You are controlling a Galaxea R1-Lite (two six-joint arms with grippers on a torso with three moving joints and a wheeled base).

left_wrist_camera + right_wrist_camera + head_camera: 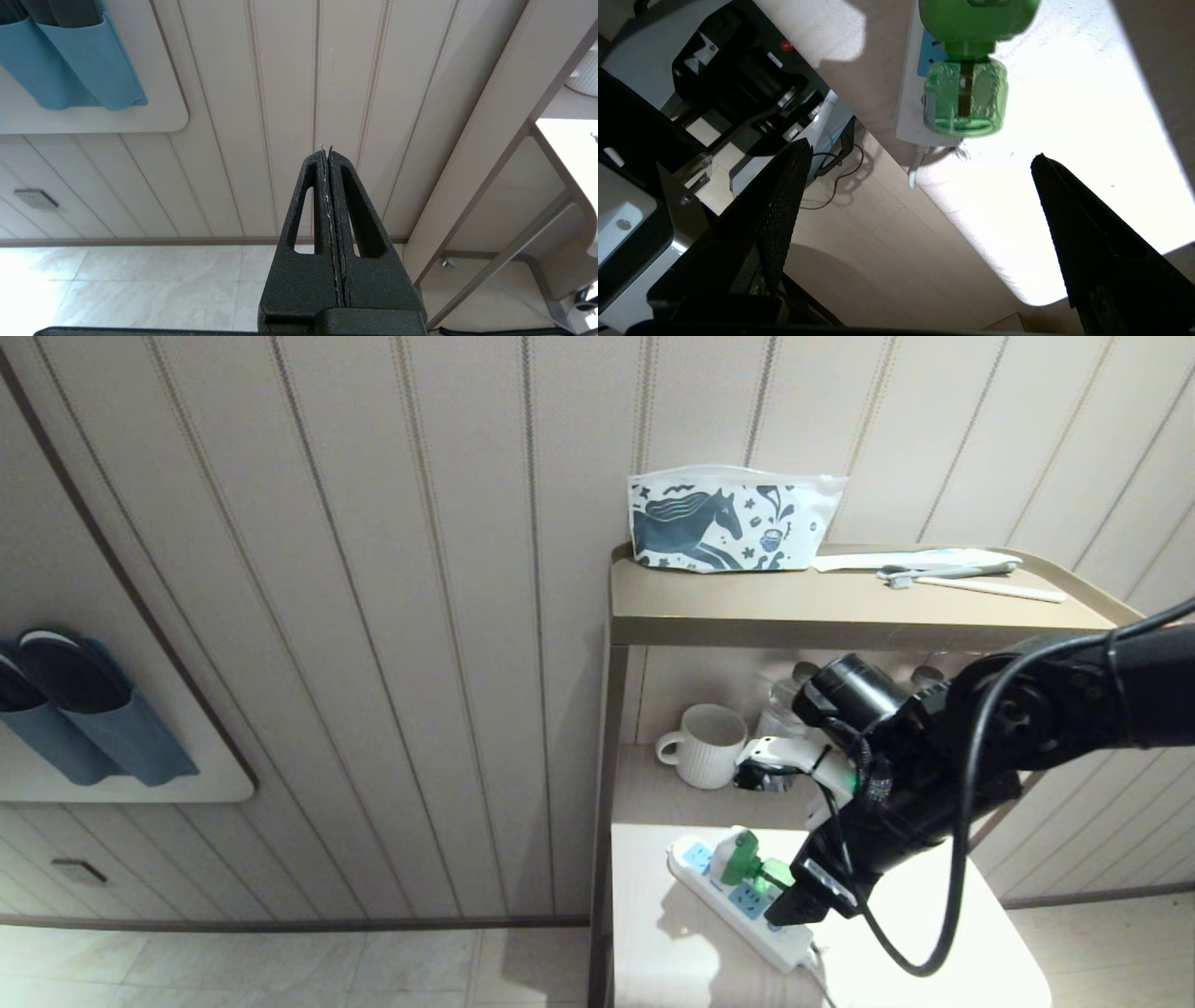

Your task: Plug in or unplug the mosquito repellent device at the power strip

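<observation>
The mosquito repellent device (744, 863), white with a green cap and green liquid bottle, sits on the white power strip (742, 907) on the low white tabletop. In the right wrist view the device (966, 98) lies along the power strip (906, 93), bottle toward the cord end; its prongs are hidden. My right gripper (805, 894) hovers just beside the bottle, open, and nothing is between its fingers (920, 151). My left gripper (327, 151) is shut on nothing, parked away from the shelf and facing the panelled wall.
A white mug (702, 744) and clear bottles (780, 705) stand on the shelf behind the strip. A horse-print pouch (728, 518) and toothbrushes (971, 574) lie on the top shelf. The shelf's upright post (607, 756) borders the tabletop on the left. Slippers (75, 709) hang on the wall.
</observation>
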